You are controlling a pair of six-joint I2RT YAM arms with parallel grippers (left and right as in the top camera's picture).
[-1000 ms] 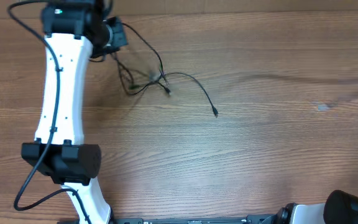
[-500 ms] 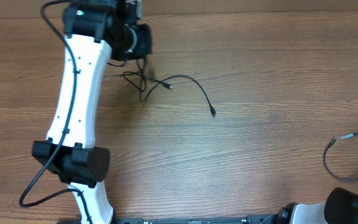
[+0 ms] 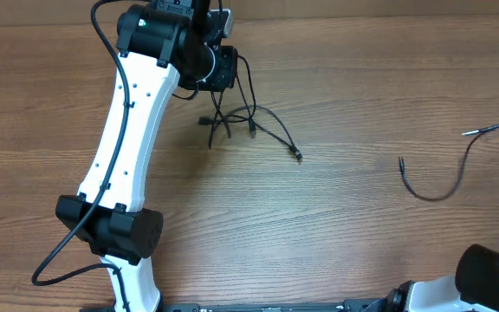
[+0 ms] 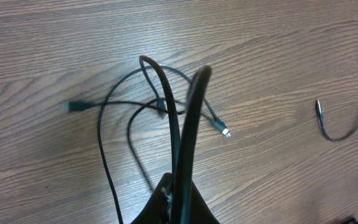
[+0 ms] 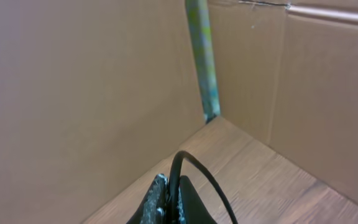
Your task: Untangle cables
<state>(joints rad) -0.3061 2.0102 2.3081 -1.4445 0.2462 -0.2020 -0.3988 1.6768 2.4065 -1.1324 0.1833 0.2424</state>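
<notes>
A tangle of thin black cables [image 3: 232, 117] hangs from my left gripper [image 3: 222, 68] at the table's far middle, and one strand runs out to a plug end [image 3: 298, 157]. In the left wrist view my left gripper [image 4: 178, 200] is shut on cable strands above the tangle [image 4: 157, 106], which has a silver-tipped plug [image 4: 224, 130]. A separate cable [image 3: 444, 192] curves in from the right edge. It also shows in the left wrist view [image 4: 339, 134]. My right gripper [image 5: 174, 200] is shut on a black cable [image 5: 194, 165]. It is out of the overhead view.
The table is bare wood [image 3: 319, 234]. Brown cardboard walls [image 5: 73, 93] stand round the right side, with a green strip [image 5: 201, 56] at the corner. The right arm's base [image 3: 492, 279] sits at the near right edge.
My left gripper has moved right with the tangle. A separate cable has moved at the right side of the table.
</notes>
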